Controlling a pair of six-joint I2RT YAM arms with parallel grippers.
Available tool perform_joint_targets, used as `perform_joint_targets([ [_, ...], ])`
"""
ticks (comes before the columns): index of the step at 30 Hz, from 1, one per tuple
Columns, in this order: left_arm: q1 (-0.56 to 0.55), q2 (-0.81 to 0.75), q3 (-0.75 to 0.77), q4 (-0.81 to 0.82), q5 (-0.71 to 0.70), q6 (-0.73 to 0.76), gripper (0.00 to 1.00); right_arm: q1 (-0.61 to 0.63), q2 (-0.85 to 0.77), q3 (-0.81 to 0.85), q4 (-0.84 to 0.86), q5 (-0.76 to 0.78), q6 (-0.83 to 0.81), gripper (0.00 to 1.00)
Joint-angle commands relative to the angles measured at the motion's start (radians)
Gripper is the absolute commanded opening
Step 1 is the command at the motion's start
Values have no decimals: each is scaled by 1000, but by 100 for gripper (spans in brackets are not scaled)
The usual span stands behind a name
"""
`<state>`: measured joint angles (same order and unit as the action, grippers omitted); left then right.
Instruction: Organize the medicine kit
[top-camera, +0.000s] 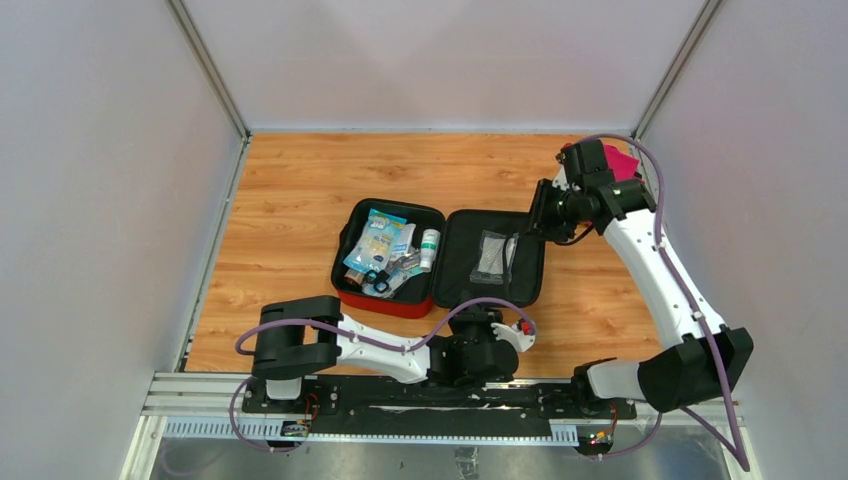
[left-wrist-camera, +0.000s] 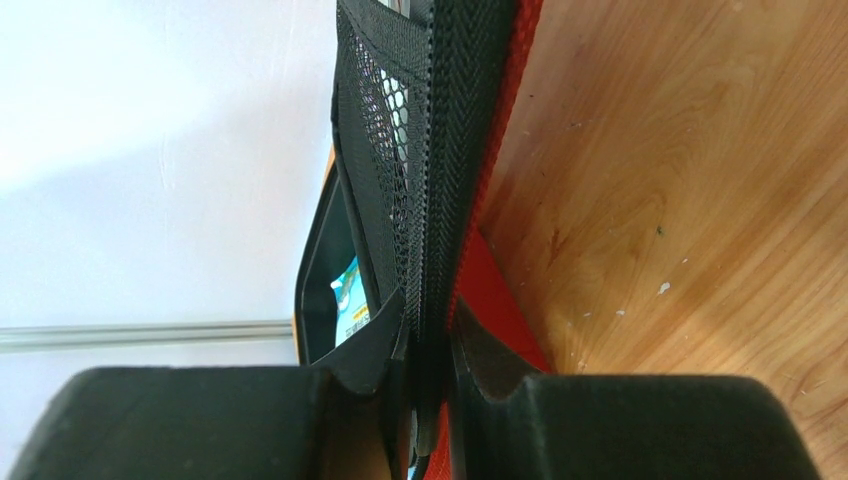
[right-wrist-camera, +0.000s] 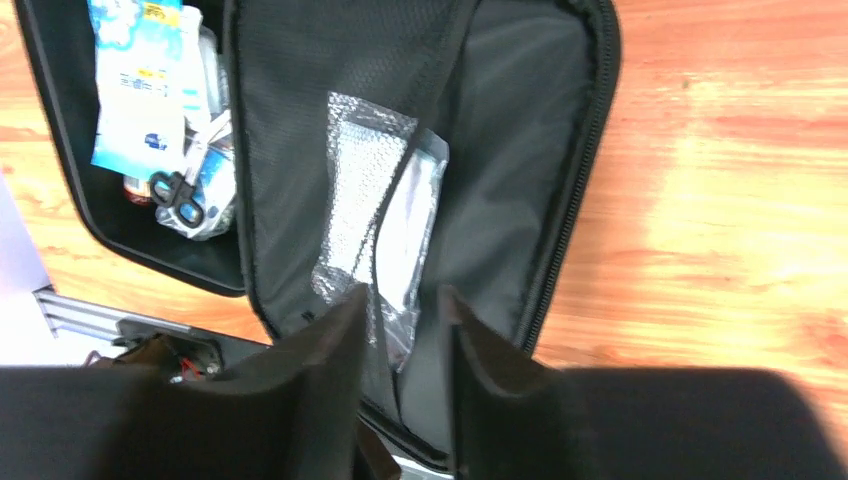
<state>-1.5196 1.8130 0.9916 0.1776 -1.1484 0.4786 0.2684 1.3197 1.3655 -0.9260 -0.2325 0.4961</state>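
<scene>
The red medicine kit lies open on the wooden table, and its black lid is folded out to the right. Blue packets, a white bottle and small black scissors fill the left half. A clear packet sits in the lid's pocket. My left gripper is at the lid's near edge. In the left wrist view, the left gripper is shut on the lid's zip rim. My right gripper hovers over the lid's far right side. In the right wrist view, the right gripper is open above the clear packet and holds nothing.
A magenta folded cloth lies at the back right, behind the right arm. White walls enclose the table on three sides. The metal rail with the arm bases runs along the near edge.
</scene>
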Motion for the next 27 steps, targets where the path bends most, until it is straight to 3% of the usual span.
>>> perform_joint_targets([
  [1,1,-39,-7,27,-56,-26,13,14,-19,-9,-76,82,-26,32],
  [7,1,-39,-7,27,-56,-25,13,14,17,-41,-71,77,-27,14],
  [15,1,-37,-5,26,-60,-25,13,19,124,-72,2,-79,-15,9],
  [27,1,-40,-4,27,-66,-22,13,101,226,-86,73,-129,7,7],
])
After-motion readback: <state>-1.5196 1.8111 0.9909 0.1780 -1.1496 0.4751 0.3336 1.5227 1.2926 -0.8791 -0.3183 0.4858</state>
